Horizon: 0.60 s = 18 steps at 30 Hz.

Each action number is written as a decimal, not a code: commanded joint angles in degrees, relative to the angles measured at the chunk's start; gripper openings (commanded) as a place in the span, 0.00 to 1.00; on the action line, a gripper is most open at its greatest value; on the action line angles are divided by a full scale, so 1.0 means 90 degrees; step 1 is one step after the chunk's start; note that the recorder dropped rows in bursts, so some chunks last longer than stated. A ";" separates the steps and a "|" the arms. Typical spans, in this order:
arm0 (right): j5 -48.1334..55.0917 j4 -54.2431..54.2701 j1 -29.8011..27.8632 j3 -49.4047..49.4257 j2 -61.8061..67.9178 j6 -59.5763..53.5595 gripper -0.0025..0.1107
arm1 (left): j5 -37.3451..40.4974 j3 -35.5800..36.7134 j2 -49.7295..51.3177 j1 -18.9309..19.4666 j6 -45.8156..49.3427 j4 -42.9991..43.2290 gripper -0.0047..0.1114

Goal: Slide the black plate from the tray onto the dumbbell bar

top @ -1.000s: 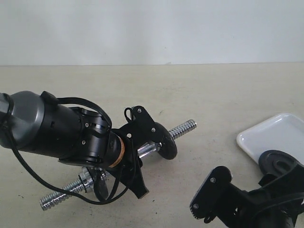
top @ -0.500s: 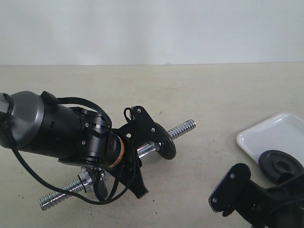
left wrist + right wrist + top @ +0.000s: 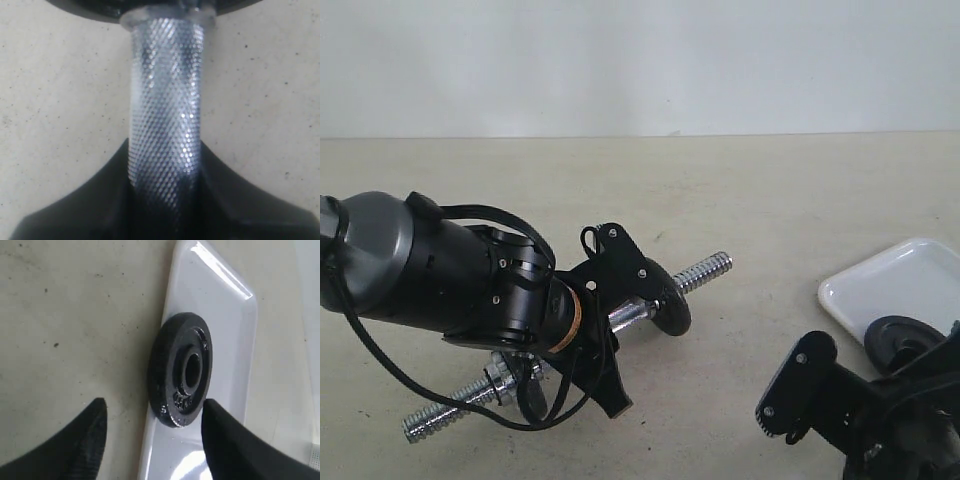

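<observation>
Right gripper [image 3: 155, 402], jaws apart and empty, has been moved back toward the black plate [image 3: 170, 365], which is still lying at the edge of the tray [image 3: 220, 305]; a grasp seems prepared. The dumbbell bar [image 3: 165, 100] is clamped by the left gripper [image 3: 165, 210].

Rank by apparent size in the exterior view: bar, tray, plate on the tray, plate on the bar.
1. Bar: longest, left arm hides its middle.
2. Tray: cut off by the frame.
3. Tray plate and bar plate: alike; one partly hidden, the other angled, so unranked.
</observation>
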 commanded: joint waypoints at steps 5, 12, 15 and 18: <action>-0.0527 -0.0364 -0.0577 0.0018 -0.0003 -0.0166 0.48 | 0.0014 -0.0061 -0.0137 -0.0031 -0.0048 0.0116 0.08; -0.0679 -0.0395 -0.0793 0.0018 0.0042 -0.0298 0.47 | 0.0014 -0.0061 -0.0137 -0.0031 -0.0048 0.0116 0.08; -0.0668 -0.0408 -0.0793 0.0018 0.0341 -0.0308 0.47 | 0.0014 -0.0061 -0.0137 -0.0031 -0.0048 0.0116 0.08; -0.0681 -0.0471 -0.0793 0.0009 0.0969 -0.0256 0.47 | 0.0000 -0.0061 -0.0137 -0.0031 -0.0048 0.0120 0.08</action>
